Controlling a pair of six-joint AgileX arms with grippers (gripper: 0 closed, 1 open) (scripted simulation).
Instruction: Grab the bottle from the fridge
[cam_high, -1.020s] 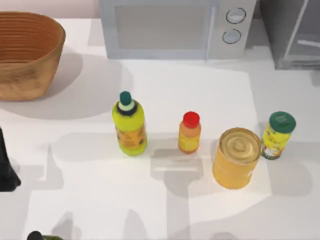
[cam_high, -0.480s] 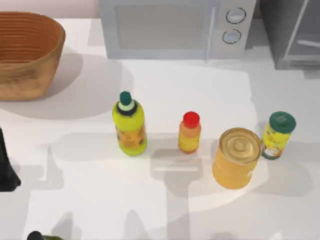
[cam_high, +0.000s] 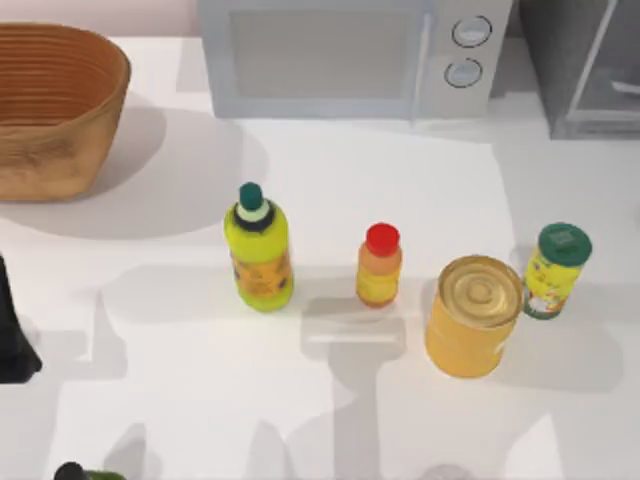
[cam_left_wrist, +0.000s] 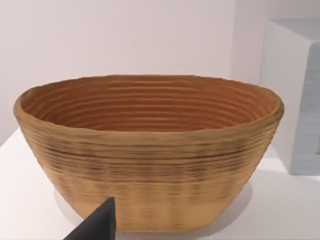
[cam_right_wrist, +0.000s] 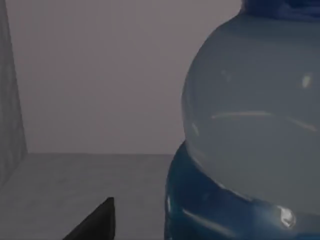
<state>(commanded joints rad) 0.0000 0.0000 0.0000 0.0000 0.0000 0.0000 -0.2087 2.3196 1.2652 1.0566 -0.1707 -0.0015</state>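
Matte black arm (cam_high: 14, 335), wedge-shaped black claw fingertips (cam_left_wrist: 97, 224)

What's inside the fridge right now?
In the right wrist view, the bottle stands on the fridge's grey floor, pale body with blue band and blue cap edge, very close to the right claw's fingertip. The bottle hides whatever lies behind it.

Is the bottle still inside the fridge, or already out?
Inside. In the right wrist view the bottle stands upright on the fridge's grey floor, its back wall behind.
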